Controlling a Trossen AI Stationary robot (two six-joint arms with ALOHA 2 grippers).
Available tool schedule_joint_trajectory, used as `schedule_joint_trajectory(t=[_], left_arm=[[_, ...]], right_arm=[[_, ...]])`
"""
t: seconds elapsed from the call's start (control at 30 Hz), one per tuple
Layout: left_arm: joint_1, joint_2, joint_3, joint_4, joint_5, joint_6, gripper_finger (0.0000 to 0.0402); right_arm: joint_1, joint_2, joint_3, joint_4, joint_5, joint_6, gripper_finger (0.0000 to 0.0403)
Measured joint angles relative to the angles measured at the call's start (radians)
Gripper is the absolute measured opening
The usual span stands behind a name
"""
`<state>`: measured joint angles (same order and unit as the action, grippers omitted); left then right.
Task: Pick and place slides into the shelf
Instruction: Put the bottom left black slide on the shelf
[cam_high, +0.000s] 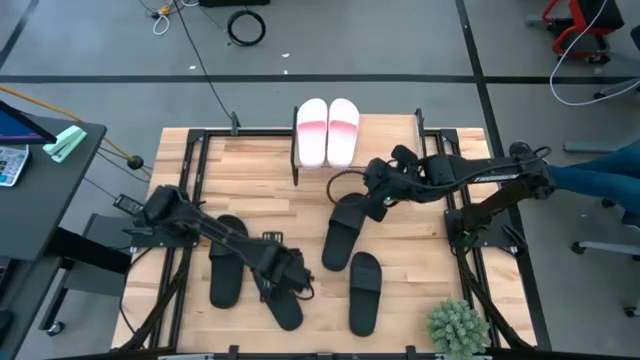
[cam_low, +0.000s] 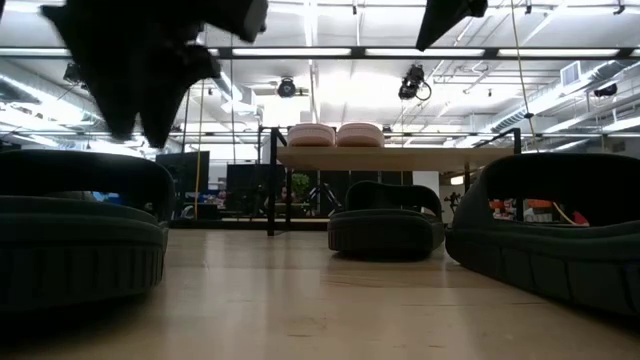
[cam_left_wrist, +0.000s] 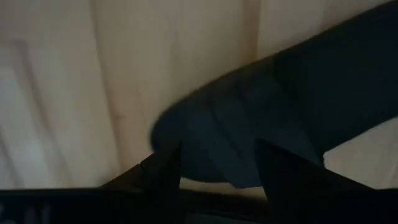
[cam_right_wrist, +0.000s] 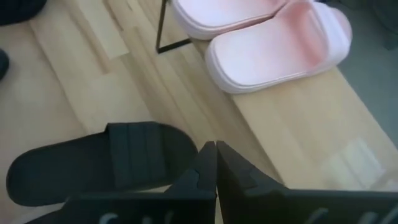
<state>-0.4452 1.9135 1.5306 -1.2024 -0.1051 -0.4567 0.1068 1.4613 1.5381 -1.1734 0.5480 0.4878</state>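
Left fingers (cam_left_wrist: 214, 168) spread, well above a black slide (cam_high: 283, 300) at lower centre, set to grip. Right fingers (cam_right_wrist: 216, 163) pressed closed, empty, by shelf (cam_high: 400, 135) holding pink slides (cam_high: 327, 130) at top centre.

A robotics lab: grey floor with loose cables (cam_high: 246, 26); ceiling strip lights (cam_low: 420, 51); exposed ducts overhead.

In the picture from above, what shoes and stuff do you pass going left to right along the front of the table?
Black slide → left tool over another black slide → third black slide → spiky green plant.
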Motion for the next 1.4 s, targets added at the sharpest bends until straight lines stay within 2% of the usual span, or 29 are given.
schedule_joint_trajectory(t=[0.2,0.4,0.63,0.77,0.9,1.1,1.3,1.4], left_arm=[[-0.066,0.028,0.0,0.035,0.013,-0.13,0.023],[-0.111,0.027,0.04,0.092,0.015,-0.292,0.0228],[-0.142,0.028,0.049,0.212,-0.009,-0.292,0.0223],[-0.142,0.03,0.049,0.196,-0.107,-0.32,0.0223],[-0.14,0.03,0.049,0.186,-0.162,-0.359,0.0218],[-0.149,0.03,0.049,0.151,-0.174,-0.382,0.0206],[-0.16,0.03,0.048,0.043,-0.196,-0.456,0.0197],[-0.167,0.031,0.048,0.043,-0.198,-0.498,0.0198]], right_arm=[[0.034,0.03,0.0,0.0,0.002,0.031,0.0002],[0.054,0.051,0.0,0.01,0.002,0.069,0.0002],[0.082,0.072,0.0,0.022,0.001,0.071,0.0003],[0.095,0.072,0.0,0.024,0.002,0.07,0.0003],[0.11,0.072,0.0,0.025,0.003,0.071,0.0003],[0.132,0.072,0.0,0.026,0.002,0.071,0.0003],[0.165,0.072,0.0,0.026,0.002,0.072,0.0003],[0.181,0.072,0.0,0.026,0.002,0.072,0.0003]])
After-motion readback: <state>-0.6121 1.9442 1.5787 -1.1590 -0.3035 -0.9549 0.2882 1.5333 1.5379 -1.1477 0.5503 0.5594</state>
